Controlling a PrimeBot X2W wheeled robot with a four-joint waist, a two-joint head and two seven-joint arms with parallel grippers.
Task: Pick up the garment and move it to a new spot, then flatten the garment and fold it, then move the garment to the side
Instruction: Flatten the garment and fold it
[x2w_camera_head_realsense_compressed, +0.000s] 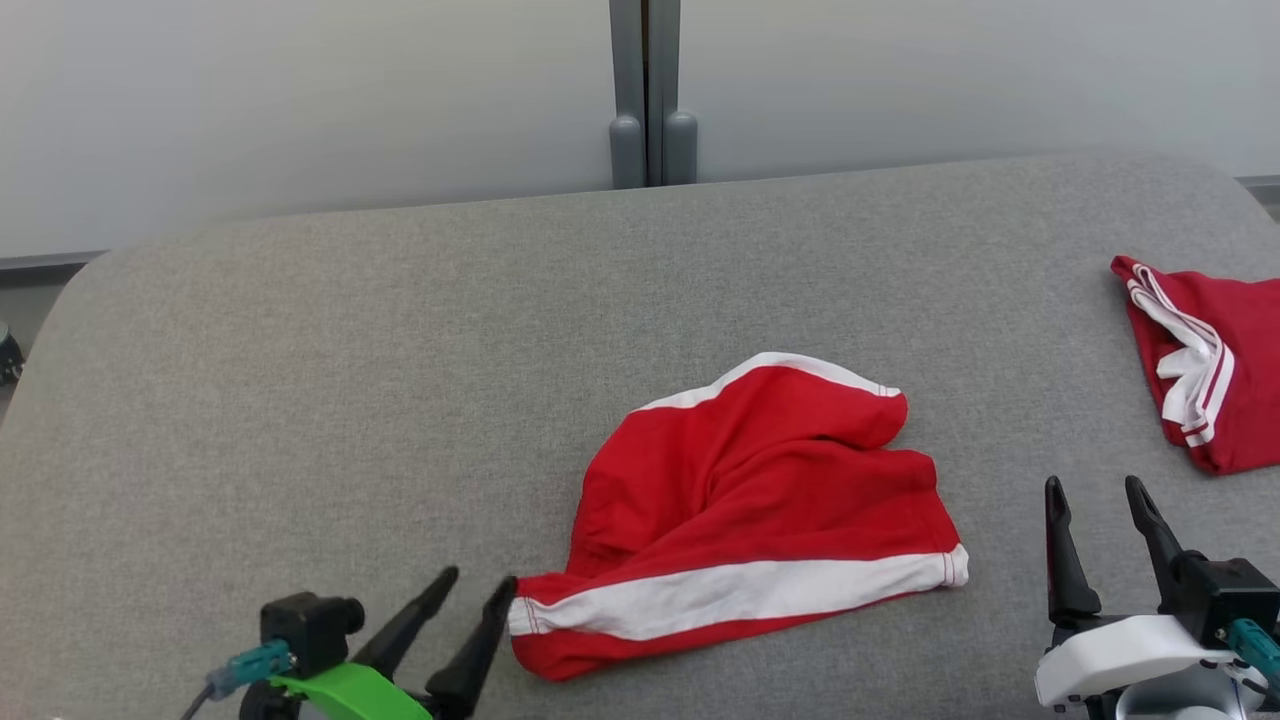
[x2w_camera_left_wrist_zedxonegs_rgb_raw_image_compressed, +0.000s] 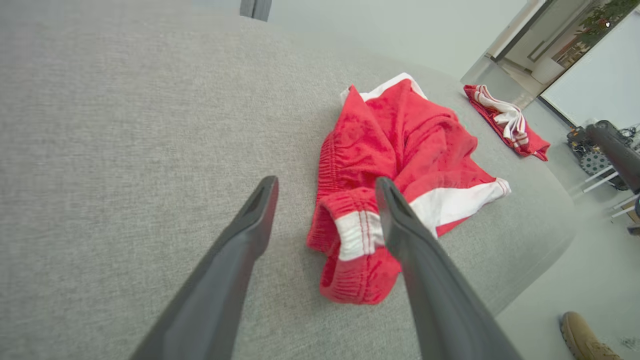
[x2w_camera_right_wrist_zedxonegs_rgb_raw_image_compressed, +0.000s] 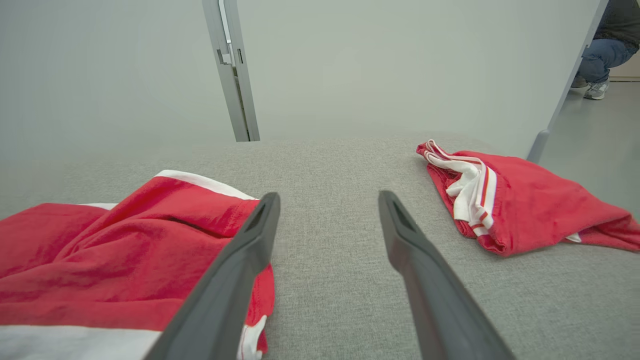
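Note:
A crumpled pair of red shorts with white side stripes (x2w_camera_head_realsense_compressed: 760, 510) lies near the middle of the grey padded table (x2w_camera_head_realsense_compressed: 400, 380); the same garment shows as red shorts (x2w_camera_left_wrist_zedxonegs_rgb_raw_image_compressed: 400, 165) in the left wrist view and red shorts (x2w_camera_right_wrist_zedxonegs_rgb_raw_image_compressed: 115, 255) in the right wrist view. My left gripper (x2w_camera_head_realsense_compressed: 485, 580) stands open at the lower left, its right fingertip just beside the shorts' waistband corner. The left gripper (x2w_camera_left_wrist_zedxonegs_rgb_raw_image_compressed: 326, 185) holds nothing. My right gripper (x2w_camera_head_realsense_compressed: 1095, 490) is open at the lower right, a short way right of the shorts. The right gripper (x2w_camera_right_wrist_zedxonegs_rgb_raw_image_compressed: 329, 200) is empty over bare table.
A second red and white garment (x2w_camera_head_realsense_compressed: 1200, 360) lies folded at the table's far right edge, also seen as the folded garment (x2w_camera_right_wrist_zedxonegs_rgb_raw_image_compressed: 505, 200). A grey post (x2w_camera_head_realsense_compressed: 650, 90) stands behind the table. A person's shoe (x2w_camera_left_wrist_zedxonegs_rgb_raw_image_compressed: 582, 335) is on the floor; a crouching person (x2w_camera_right_wrist_zedxonegs_rgb_raw_image_compressed: 607, 45) is beyond the wall.

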